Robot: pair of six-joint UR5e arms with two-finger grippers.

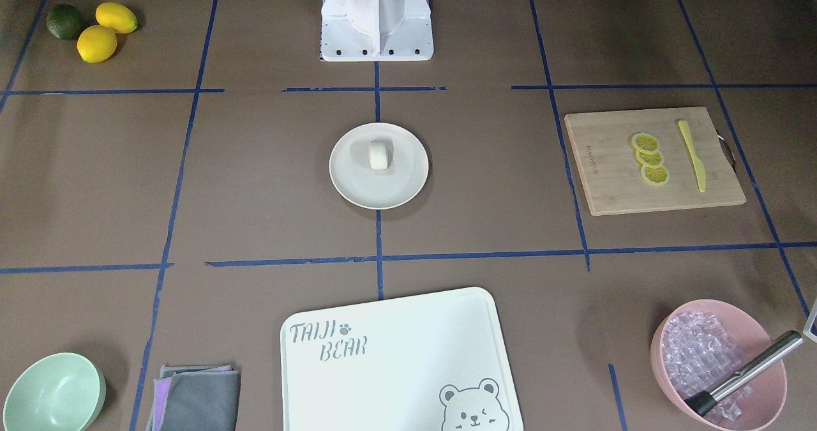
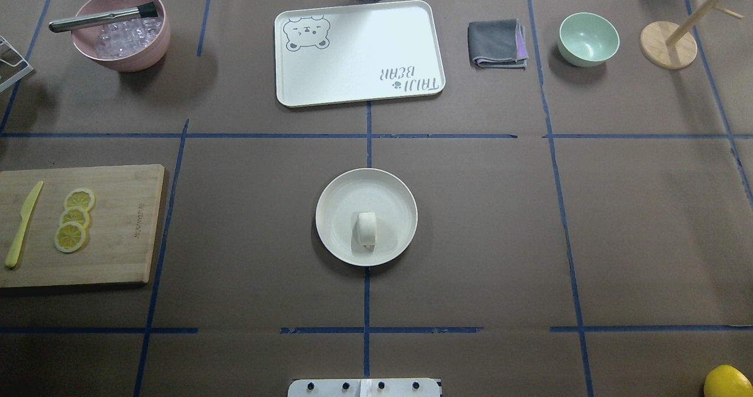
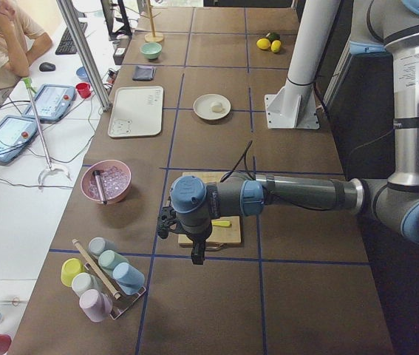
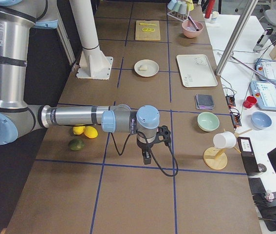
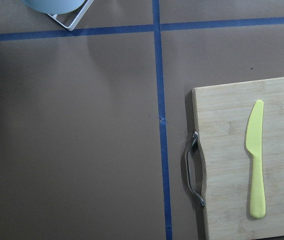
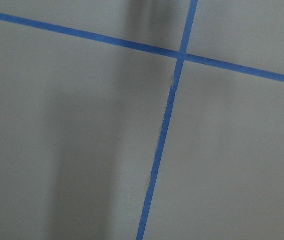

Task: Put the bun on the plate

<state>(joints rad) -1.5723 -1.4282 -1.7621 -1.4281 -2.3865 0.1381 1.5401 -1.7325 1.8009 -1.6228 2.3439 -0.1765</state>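
The small white bun [image 1: 380, 154] [image 2: 367, 228] lies on the round cream-white plate [image 1: 357, 185] [image 2: 338, 206] at the table's middle, on the half nearer the robot's base. Nothing touches it. Both arms are pulled back to the table's ends and show only in the side views. My left gripper [image 3: 196, 253] hangs above the table by the wooden board. My right gripper [image 4: 147, 157] hangs over bare table near the lemons. I cannot tell whether either is open or shut. Neither wrist view shows fingers.
A wooden cutting board [image 2: 117, 232] carries lemon slices [image 2: 75, 219] and a yellow knife [image 5: 254, 160]. A pink bowl [image 2: 126, 53] of ice, a white tray [image 2: 359, 56], a grey cloth [image 2: 497, 43] and a mint-green bowl [image 2: 588, 38] line the far edge. A person sits beyond the table.
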